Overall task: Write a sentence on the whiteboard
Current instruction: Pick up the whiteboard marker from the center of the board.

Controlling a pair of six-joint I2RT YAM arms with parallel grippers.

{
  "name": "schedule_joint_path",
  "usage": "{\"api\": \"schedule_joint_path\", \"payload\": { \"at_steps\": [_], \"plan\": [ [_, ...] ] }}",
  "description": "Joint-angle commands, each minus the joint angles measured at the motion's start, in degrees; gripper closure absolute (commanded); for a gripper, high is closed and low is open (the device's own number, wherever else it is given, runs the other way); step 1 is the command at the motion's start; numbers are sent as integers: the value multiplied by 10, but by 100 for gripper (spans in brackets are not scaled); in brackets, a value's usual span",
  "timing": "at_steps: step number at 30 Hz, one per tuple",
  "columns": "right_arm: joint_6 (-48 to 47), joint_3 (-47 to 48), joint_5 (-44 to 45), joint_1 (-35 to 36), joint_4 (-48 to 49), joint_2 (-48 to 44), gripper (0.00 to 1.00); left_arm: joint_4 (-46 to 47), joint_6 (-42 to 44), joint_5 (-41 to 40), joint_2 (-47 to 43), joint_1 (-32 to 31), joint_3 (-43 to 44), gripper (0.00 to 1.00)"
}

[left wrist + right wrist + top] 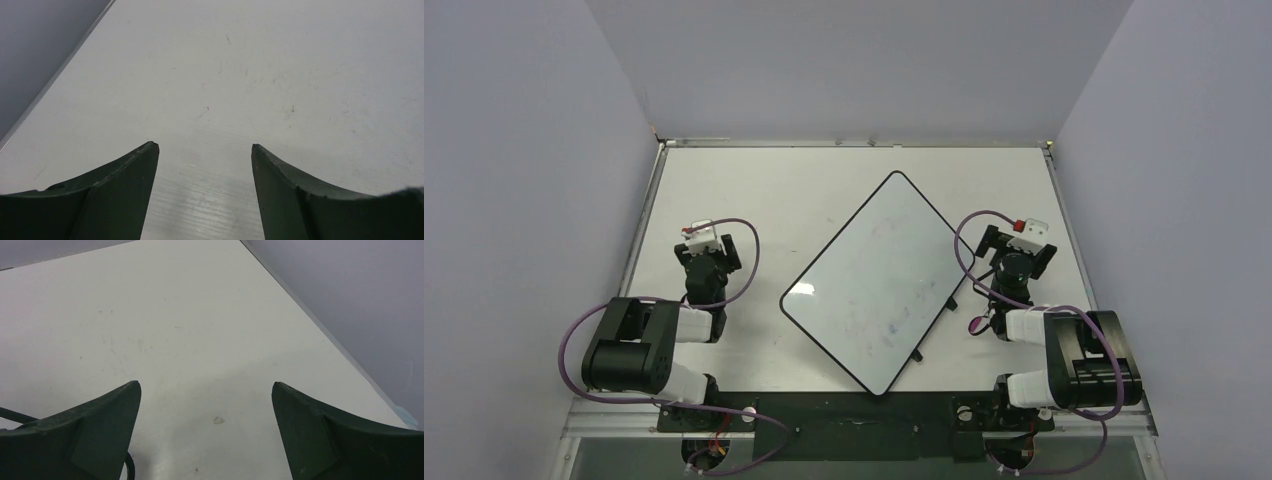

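A large, glossy white whiteboard with a thin black rim and rounded corners (864,285) is lying flat in the middle of the off-white counter (754,190). It is sitting at a slant, its long axis running from the centre of the near edge toward the far right corner. It is showing only faint purple smudges (886,325), and no sentence is appearing on it yet.

The left end effector (205,146) is hovering over bare counter toward the left edge, with its dark fingers spread and pinching nothing. The right end effector (206,383) is hovering toward the right edge, spread wider and likewise empty.

The board is lying between them, to the right of the left one and to the left of the right one. The right arm is looking the nearer, close to the board's far right corner.
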Motion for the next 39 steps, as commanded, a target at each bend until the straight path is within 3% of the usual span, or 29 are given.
{"api": "schedule_joint_path", "payload": {
  "at_steps": [1,13,18,23,25,27,29,30,31,32,33,39],
  "plan": [
    [5,9,-10,-4,24,-2,0,35,-6,4,-1,2,7,34],
    [4,9,-6,-3,23,-2,0,33,-6,5,-1,1,7,34],
    [-20,3,171,74,9,-52,0,11,-3,-14,-32,-1,9,34],
    [-22,80,188,127,-189,-171,0,-177,-14,-35,-156,-5,63,34],
    [62,108,194,123,-259,-215,0,-259,-45,-16,-205,-5,92,34],
    [268,154,216,106,-396,-243,0,-330,-83,-3,-247,-5,112,34],
    [292,196,150,78,-488,-256,0,-369,-158,-53,-283,-4,105,34],
    [301,220,142,70,-537,-257,0,-417,-247,-126,-309,-3,95,34],
    [318,231,151,68,-568,-258,0,-448,-295,-161,-324,-2,90,13],
    [336,249,171,66,-619,-260,0,-502,-368,-217,-356,0,79,8],
    [343,261,178,65,-662,-265,0,-520,-388,-228,-371,6,71,4],
    [396,289,194,65,-827,-281,2,-556,-380,-181,-474,12,37,3]
  ]
}}
